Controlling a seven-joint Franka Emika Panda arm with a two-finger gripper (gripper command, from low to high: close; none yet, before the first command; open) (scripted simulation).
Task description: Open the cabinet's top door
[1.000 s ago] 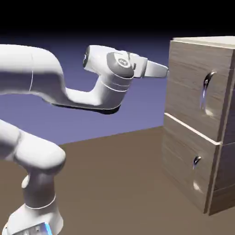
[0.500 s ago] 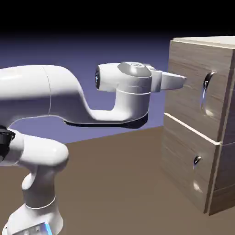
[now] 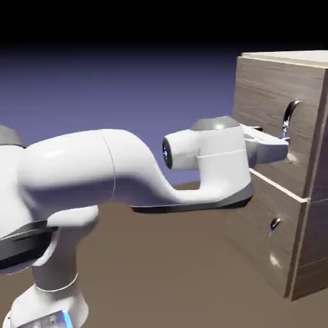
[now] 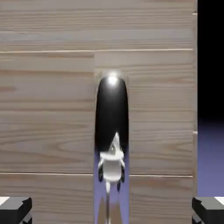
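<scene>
At the hand view's bottom corners the gripper (image 4: 112, 210) is spread wide, empty. Straight ahead, centred between its tips, the handle (image 4: 111, 131) runs vertically on the top door (image 4: 48, 109), filling the frame; the cabinet (image 3: 256, 83) stands right.

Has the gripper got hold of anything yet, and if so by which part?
Nothing is held. The gripper is open, its fingertips wide apart either side of the top door's handle, not closed on it.

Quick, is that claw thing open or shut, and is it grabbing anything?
Gripper: open, holding nothing; the top door's handle sits between its spread fingertips, ungrasped.
</scene>
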